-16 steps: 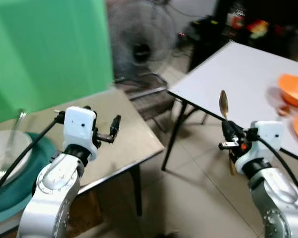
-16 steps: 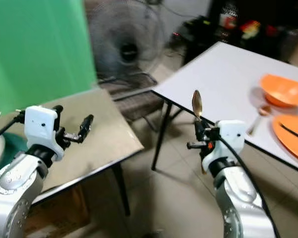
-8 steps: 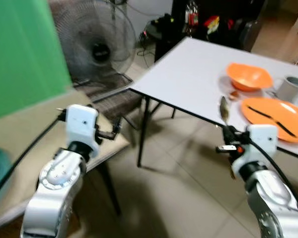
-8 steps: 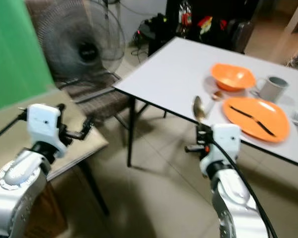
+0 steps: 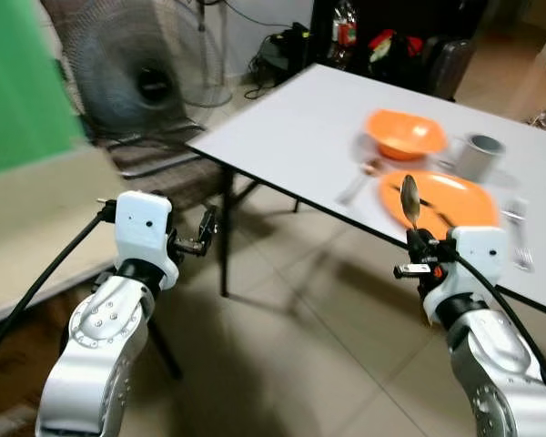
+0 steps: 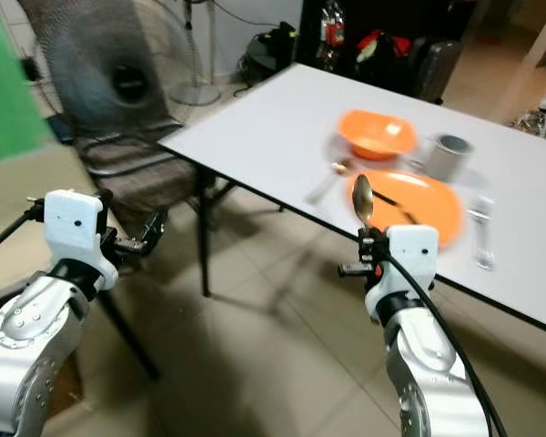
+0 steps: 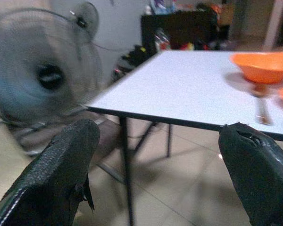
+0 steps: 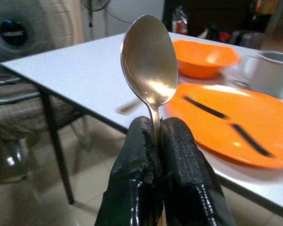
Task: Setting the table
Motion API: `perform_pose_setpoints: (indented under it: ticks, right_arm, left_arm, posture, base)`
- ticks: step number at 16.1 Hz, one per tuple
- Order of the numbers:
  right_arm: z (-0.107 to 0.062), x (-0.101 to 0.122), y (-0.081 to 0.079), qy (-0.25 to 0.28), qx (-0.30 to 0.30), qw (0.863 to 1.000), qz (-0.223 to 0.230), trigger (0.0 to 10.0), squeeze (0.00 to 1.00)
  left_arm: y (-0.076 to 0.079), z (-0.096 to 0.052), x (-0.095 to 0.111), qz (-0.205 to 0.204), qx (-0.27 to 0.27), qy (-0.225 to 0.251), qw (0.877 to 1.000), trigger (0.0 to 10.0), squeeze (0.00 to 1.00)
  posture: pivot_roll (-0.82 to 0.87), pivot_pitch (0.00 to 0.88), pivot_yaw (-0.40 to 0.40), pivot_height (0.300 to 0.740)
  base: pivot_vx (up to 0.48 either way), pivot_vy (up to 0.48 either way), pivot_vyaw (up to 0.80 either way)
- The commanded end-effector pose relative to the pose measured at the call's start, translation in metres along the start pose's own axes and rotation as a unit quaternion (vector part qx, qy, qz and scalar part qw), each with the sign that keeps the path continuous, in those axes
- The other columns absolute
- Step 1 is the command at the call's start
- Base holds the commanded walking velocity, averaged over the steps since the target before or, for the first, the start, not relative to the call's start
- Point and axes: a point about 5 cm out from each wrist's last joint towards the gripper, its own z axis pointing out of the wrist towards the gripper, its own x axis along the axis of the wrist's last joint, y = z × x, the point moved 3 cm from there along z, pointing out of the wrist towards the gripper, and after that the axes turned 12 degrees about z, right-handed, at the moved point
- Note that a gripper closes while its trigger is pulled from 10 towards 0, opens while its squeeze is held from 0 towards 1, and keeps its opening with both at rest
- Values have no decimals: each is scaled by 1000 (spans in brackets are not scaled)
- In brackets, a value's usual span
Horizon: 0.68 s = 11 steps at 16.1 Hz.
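Right gripper point(image 8: 154, 136), textured black fingers clamped on upright shiny metal spoon point(image 8: 148, 66), near edge of smooth white table point(image 5: 300, 137), round orange plate point(image 6: 409, 205), left gripper point(image 7: 155, 155) fingers apart

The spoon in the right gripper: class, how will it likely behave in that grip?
The spoon looks like polished metal, so probably stiff and slippery. The right gripper pinches only its thin handle, bowl upright, so it may pivot or slide.
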Motion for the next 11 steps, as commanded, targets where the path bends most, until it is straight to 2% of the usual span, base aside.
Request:
perform_pose_setpoints:
  ticks: [1,6,7,8,11]
  right_arm:
    - [-1,4,7,8,-14,1000,0,10000,0]
    - [-3,5,8,11,-24,1000,2,10000,0]
    - [-2,6,8,11,-25,1000,3,10000,0]
    - [-1,6,9,7,-29,1000,2,10000,0]
    - [1,5,10,-1,-32,999,0,10000,0]
  left_arm:
    - [5,1,4,6,-10,7,1000,10000,0]
    - [8,4,4,8,-19,7,1000,10000,0]
    - [7,5,3,-7,-15,3,1000,10000,0]
    - [6,6,3,-6,-12,2,1000,10000,0]
    - [6,7,1,5,-18,-2,1000,10000,0]
  posture:
    - [-72,29,0,740]
    - [-80,27,12,740]
    - [-82,26,13,740]
    - [-80,26,12,740]
    - [-79,24,11,740]
  base:
    - [0,-480,0]
    - [0,-480,0]
    - [0,0,0]
    - [0,0,0]
    - [0,0,-738]
